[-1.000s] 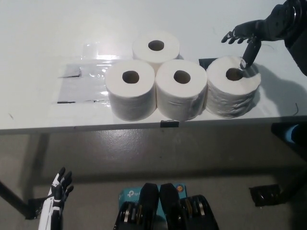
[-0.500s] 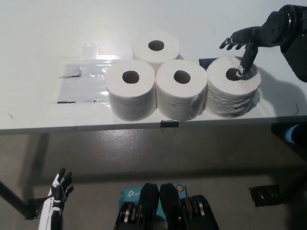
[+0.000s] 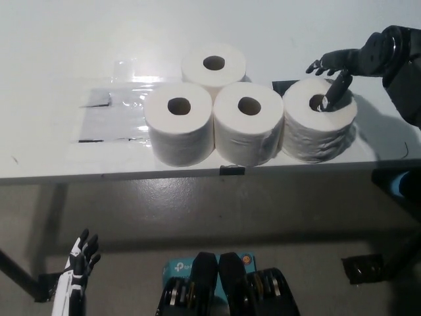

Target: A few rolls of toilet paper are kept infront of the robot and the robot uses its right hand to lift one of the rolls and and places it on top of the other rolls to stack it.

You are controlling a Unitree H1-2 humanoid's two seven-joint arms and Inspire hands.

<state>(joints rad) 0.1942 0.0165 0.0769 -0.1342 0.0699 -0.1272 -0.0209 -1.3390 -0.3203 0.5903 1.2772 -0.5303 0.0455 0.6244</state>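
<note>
Several white toilet paper rolls stand upright on the white table [image 3: 52, 158]: a back roll [image 3: 214, 64], a front left roll [image 3: 179, 122], a middle roll [image 3: 249, 122] and a right roll [image 3: 320, 118]. My black right hand [image 3: 333, 72] hovers over the right roll, one finger dipped into its core hole, the other fingers spread above the far rim. It holds nothing. My white left hand [image 3: 75, 273] rests low at the lower left, below the table, fingers apart.
A clear plastic sheet [image 3: 108, 112] lies on the table left of the rolls. A dark tape patch [image 3: 284, 86] shows behind the right roll. The table's front edge runs just before the rolls, with grey floor below.
My right hand has sunk slightly and turned, pushing a finger deeper into the right roll's core. The rolls and my left hand have stayed put.
</note>
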